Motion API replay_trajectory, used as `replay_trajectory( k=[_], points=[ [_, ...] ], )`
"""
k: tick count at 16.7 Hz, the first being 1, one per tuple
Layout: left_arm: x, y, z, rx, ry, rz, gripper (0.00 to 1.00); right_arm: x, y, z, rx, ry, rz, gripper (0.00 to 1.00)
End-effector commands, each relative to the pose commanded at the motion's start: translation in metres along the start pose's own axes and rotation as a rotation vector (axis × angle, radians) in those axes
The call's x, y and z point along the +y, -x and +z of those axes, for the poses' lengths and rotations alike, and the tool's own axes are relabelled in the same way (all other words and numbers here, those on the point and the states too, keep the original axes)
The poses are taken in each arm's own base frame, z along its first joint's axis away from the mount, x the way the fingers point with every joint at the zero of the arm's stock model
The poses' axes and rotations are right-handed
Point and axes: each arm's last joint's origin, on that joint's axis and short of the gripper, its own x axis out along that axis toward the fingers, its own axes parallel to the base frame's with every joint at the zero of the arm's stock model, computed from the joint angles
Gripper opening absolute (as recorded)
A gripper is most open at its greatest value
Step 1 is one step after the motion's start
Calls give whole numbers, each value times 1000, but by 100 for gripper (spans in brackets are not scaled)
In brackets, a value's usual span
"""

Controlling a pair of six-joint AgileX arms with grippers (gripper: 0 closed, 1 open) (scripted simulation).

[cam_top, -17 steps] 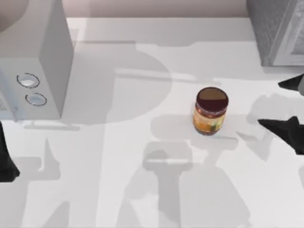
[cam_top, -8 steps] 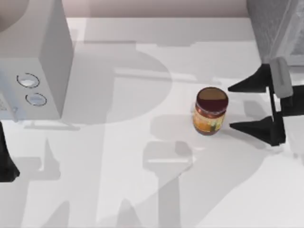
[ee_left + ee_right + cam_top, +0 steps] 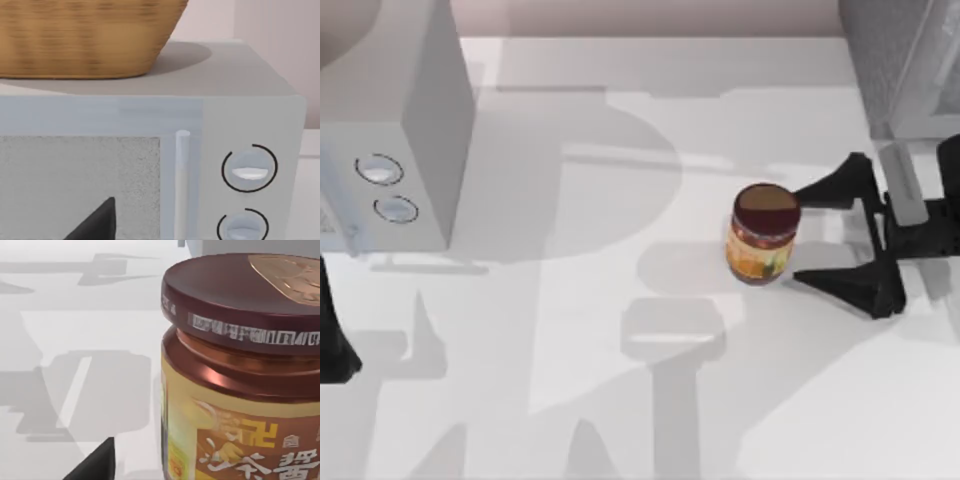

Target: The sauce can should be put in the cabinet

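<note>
The sauce can (image 3: 763,235), a small jar with a dark maroon lid and an orange-yellow label, stands upright on the white table right of centre. My right gripper (image 3: 799,236) is open and comes in from the right, level with the can. One finger (image 3: 830,188) reaches the can's far side and the other lies at its near side, both just at the can's right edge. The can (image 3: 240,375) looms close in the right wrist view. A grey cabinet (image 3: 905,60) stands at the back right. My left gripper (image 3: 332,345) is parked at the table's left edge.
A grey microwave-like box (image 3: 395,130) with two round knobs stands at the back left. In the left wrist view a woven basket (image 3: 85,35) sits on top of that box (image 3: 250,115). White table (image 3: 570,380) spreads across the front and middle.
My right gripper has moved left from the table's right edge toward the sauce can, staying open, and its fingertips now reach the can's right side. The can and left arm have not moved.
</note>
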Motion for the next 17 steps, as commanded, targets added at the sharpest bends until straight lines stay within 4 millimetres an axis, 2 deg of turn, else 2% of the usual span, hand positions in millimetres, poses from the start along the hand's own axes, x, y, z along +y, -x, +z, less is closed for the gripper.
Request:
replay_trajectory(
  k=[9,17],
  points=[
    [0,0,0,0,0,0,100,-3,-4,-3,-1,0,-1,100],
    [0,0,0,0,0,0,100,-7,-31,-13,2,-1,1,100]
  ],
)
